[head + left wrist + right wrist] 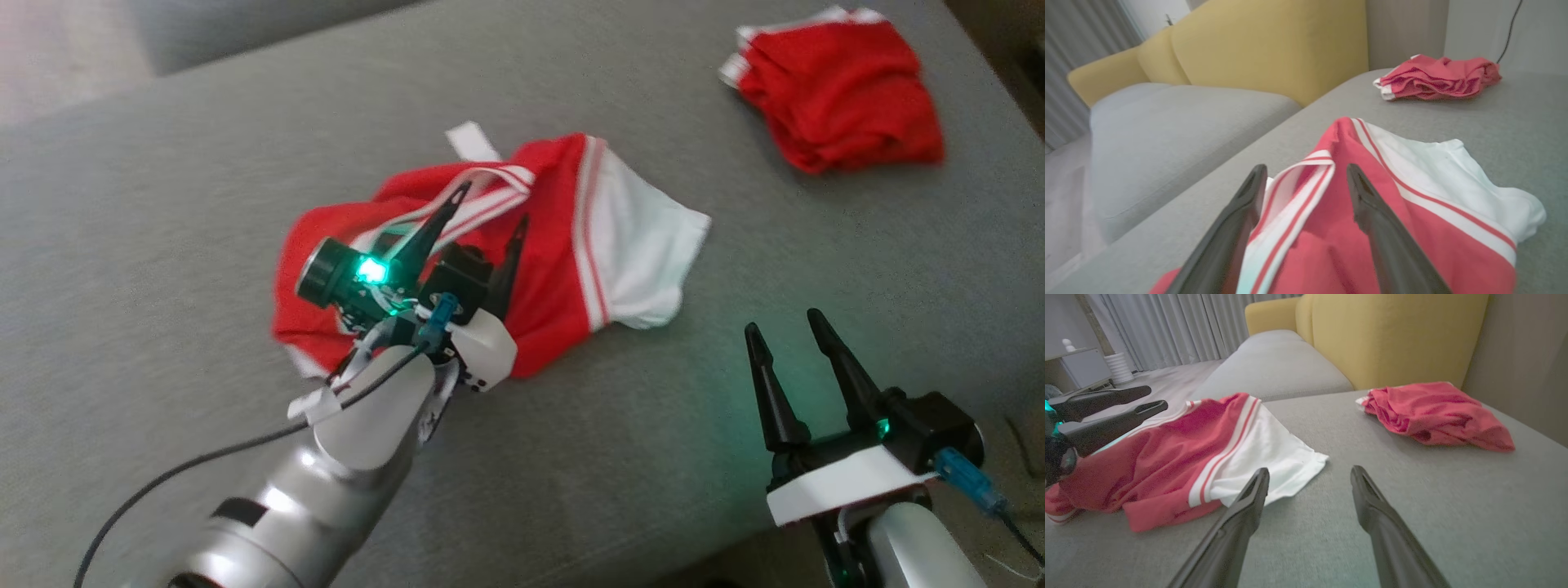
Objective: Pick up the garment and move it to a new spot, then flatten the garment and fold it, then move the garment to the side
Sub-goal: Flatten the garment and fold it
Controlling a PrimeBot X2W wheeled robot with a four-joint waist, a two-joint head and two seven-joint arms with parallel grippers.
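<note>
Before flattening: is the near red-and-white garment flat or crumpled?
Crumpled: the red-and-white fabric garment lies bunched, its striped edge folded over.

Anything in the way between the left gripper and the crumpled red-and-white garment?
Nothing visible. The open left gripper is right over the garment, with its fingers either side of the striped band. The other red garment lies apart, farther off to the robot's right.

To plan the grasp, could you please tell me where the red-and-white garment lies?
Head view: the garment lies crumpled centrally on the cushion under the open left gripper, a red bundle upper right.
</note>
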